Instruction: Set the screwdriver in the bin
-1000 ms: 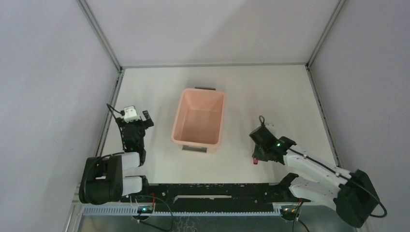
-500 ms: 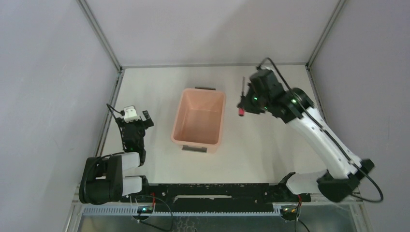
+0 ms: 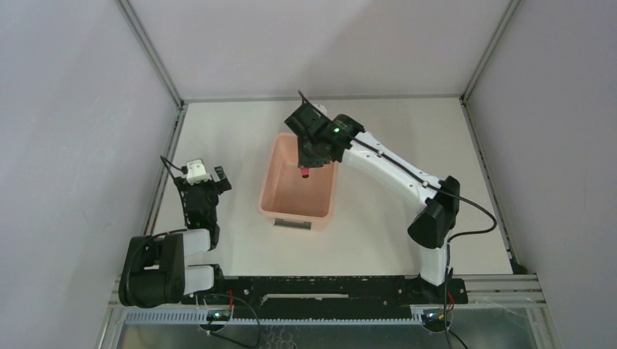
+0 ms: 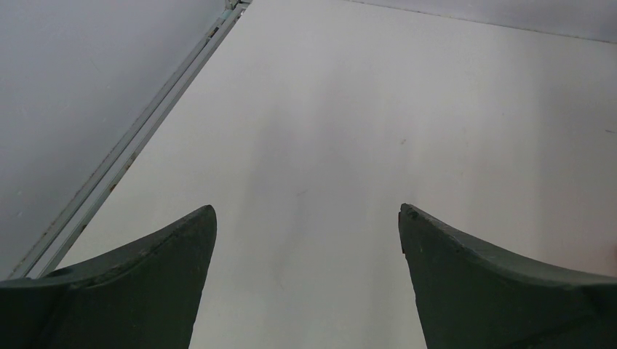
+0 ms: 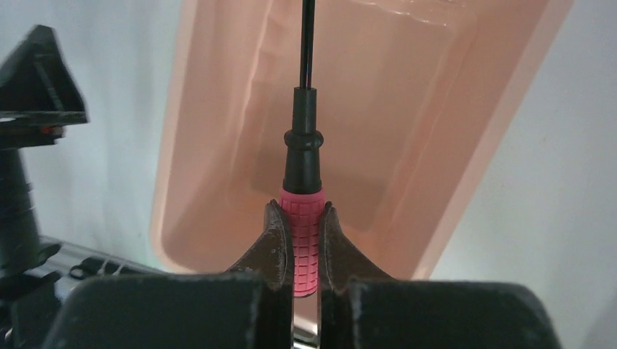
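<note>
The pale pink bin (image 3: pixel 279 209) stands mid-table with a dark handle at each short end. My right gripper (image 3: pixel 305 163) hangs over the bin's far half, shut on the screwdriver (image 3: pixel 303 173). In the right wrist view the gripper (image 5: pixel 300 212) clamps the red ribbed handle of the screwdriver (image 5: pixel 302 196), and the black shaft points away over the bin's (image 5: pixel 466 160) hollow. My left gripper (image 3: pixel 207 174) rests at the table's left side, well clear of the bin. Its fingers (image 4: pixel 156 276) stand wide apart over bare table, open around nothing.
A metal rail (image 3: pixel 166 167) runs along the table's left edge, close to the left arm. Grey walls enclose the table on three sides. The right arm (image 3: pixel 396 174) stretches across the table's right half from its base at the near edge.
The right arm has swung left from beside the bin's right side to above the bin, carrying the screwdriver with it. The left arm has not moved.
</note>
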You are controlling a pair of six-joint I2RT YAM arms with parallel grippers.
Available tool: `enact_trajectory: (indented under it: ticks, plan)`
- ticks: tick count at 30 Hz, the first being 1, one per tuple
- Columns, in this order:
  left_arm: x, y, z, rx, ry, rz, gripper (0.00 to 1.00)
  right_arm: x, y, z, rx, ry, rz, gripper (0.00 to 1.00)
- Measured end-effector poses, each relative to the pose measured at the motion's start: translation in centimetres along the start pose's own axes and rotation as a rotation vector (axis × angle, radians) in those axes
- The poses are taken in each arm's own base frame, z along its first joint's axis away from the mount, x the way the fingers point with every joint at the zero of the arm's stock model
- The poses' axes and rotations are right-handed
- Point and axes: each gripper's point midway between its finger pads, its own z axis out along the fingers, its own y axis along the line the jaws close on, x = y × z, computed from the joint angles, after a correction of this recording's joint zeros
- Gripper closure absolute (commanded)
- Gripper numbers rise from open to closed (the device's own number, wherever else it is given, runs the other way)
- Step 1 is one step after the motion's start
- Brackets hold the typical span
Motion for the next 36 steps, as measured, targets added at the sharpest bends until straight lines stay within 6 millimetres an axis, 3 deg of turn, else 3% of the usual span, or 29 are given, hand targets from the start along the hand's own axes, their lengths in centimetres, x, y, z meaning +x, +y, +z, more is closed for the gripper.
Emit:
enact_trajectory:
  ticks: [4,9,15,20,22,30,33,36]
  plan:
    - [0.0,0.0,0.0,0.0,0.0,0.0,0.0,1.3,-0.2,2.9,0.057,0.017,-0.008,0.98]
    - [0.0,0.0,0.0,0.0,0.0,0.0,0.0,4.4,-1.6,6.9,0.135,0.066,0.007,0.96]
    - [0.0,0.0,0.0,0.0,0.0,0.0,0.0,8.7,-3.2,12.2,0.216,0.137,0.013,0.8]
    - [0.0,0.0,0.0,0.0,0.0,0.0,0.0,10.7,-3.7,14.5,0.234,0.152,0.019,0.51]
    - [0.0,0.0,0.0,0.0,0.0,0.0,0.0,10.8,-3.6,14.9,0.234,0.147,0.022,0.37]
    - [0.0,0.0,0.0,0.0,0.0,0.0,0.0,10.2,-2.8,14.5,0.223,0.105,-0.014,0.27]
    - [0.0,0.0,0.0,0.0,0.0,0.0,0.0,7.9,-1.8,12.5,0.196,0.043,-0.045,0.19]
    - [0.0,0.0,0.0,0.0,0.0,0.0,0.0,4.0,-1.0,8.3,0.139,-0.076,-0.055,0.09]
